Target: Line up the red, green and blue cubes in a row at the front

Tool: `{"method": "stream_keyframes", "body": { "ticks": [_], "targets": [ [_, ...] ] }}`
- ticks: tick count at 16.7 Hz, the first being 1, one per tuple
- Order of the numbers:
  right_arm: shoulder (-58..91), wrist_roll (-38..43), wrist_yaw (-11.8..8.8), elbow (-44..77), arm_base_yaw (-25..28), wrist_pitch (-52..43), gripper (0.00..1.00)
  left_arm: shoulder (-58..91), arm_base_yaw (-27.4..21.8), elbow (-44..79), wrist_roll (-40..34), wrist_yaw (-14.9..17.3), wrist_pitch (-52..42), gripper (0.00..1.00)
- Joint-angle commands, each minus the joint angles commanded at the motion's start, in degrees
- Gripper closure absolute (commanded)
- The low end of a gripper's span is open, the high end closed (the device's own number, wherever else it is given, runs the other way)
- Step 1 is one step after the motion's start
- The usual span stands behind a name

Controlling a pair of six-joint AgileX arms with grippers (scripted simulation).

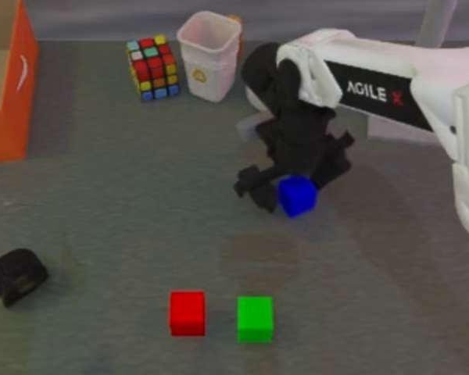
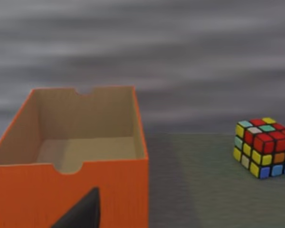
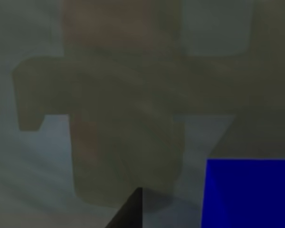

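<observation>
The red cube [image 1: 187, 312] and the green cube [image 1: 255, 318] sit side by side near the table's front edge, a small gap between them. Farther back, near the table's middle, the blue cube [image 1: 298, 197] sits loose between the dark fingers of my right gripper [image 1: 294, 186], which looks open around it. In the right wrist view the blue cube [image 3: 249, 194] fills the lower corner beside one dark finger [image 3: 133, 211], with the gripper's shadow on the table beyond. My left gripper [image 1: 16, 277] is parked at the table's left edge, open and holding nothing.
A multicoloured puzzle cube [image 1: 153, 68] and a white bin [image 1: 209, 55] stand at the back. An open orange box [image 1: 8, 86] occupies the back left corner. The orange box [image 2: 71, 156] and puzzle cube [image 2: 265, 147] also show in the left wrist view.
</observation>
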Motion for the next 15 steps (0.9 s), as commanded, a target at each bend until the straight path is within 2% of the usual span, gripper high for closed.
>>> {"method": "stream_keyframes", "body": {
  "ticks": [5,15],
  "targets": [
    [0.0,0.0,0.0,0.0,0.0,0.0,0.98,0.0,0.0,0.0,0.0,0.0,0.0,0.00],
    [-1.8,0.0,0.1,0.6,0.1,-0.6,1.00,0.0,0.0,0.0,0.0,0.0,0.0,0.00]
  ]
}}
